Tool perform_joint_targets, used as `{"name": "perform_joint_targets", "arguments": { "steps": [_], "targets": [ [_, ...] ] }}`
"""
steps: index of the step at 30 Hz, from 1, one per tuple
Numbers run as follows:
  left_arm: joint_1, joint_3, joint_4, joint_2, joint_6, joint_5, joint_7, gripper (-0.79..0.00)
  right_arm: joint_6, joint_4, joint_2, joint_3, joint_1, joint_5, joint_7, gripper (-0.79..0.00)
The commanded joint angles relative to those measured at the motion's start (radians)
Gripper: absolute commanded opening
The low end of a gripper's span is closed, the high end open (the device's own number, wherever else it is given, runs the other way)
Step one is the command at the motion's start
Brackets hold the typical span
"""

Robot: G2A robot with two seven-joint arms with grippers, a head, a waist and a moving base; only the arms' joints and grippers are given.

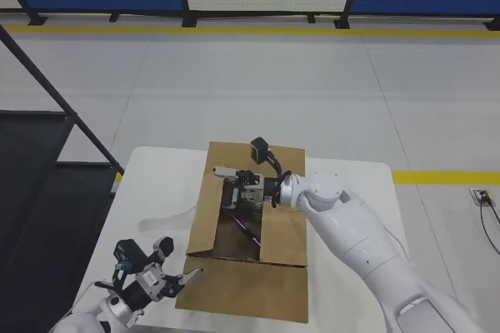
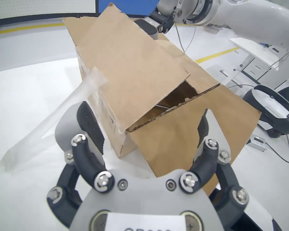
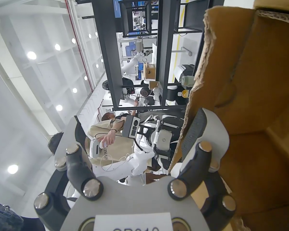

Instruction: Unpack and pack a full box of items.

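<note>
The box point(image 1: 242, 291) stands on the table point(image 1: 150, 183) with its flaps already open and a loose tape strip point(image 2: 62, 111) hanging at its side. I judge that the unpacking has hardly begun: something thin and purple seems to lie in the dark inside, but I cannot see it well. My right gripper point(image 1: 229, 187) is spread over the side flap, one finger on each side of its torn edge. My left gripper point(image 1: 177, 262) is wide and holds nothing, just beside the near corner. The table on my left gives room; the inward-leaning side flaps narrow the opening.
</note>
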Motion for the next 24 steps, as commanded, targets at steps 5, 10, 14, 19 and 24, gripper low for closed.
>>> {"name": "perform_joint_targets", "arguments": {
  "steps": [5,10,14,19,24],
  "targets": [
    [-0.017,0.079,-0.005,-0.016,0.185,0.098,0.063,0.000,-0.052,0.020,-0.038,-0.032,0.018,0.012,-0.016,0.000],
    [-0.030,0.117,0.005,-0.030,0.293,0.073,0.095,0.000,-0.129,0.055,-0.064,-0.048,0.033,0.024,0.038,0.000],
    [-0.036,0.122,0.010,-0.038,0.349,0.021,0.118,0.000,-0.162,0.090,-0.082,-0.054,0.046,0.036,0.074,0.000],
    [-0.024,0.106,0.001,-0.045,0.392,-0.006,0.177,0.000,-0.188,0.127,-0.101,-0.061,0.059,0.031,0.090,0.000],
    [-0.001,0.067,-0.003,-0.048,0.383,-0.084,0.192,0.000,-0.202,0.160,-0.113,-0.061,0.066,0.015,0.087,0.000]
  ]
}}
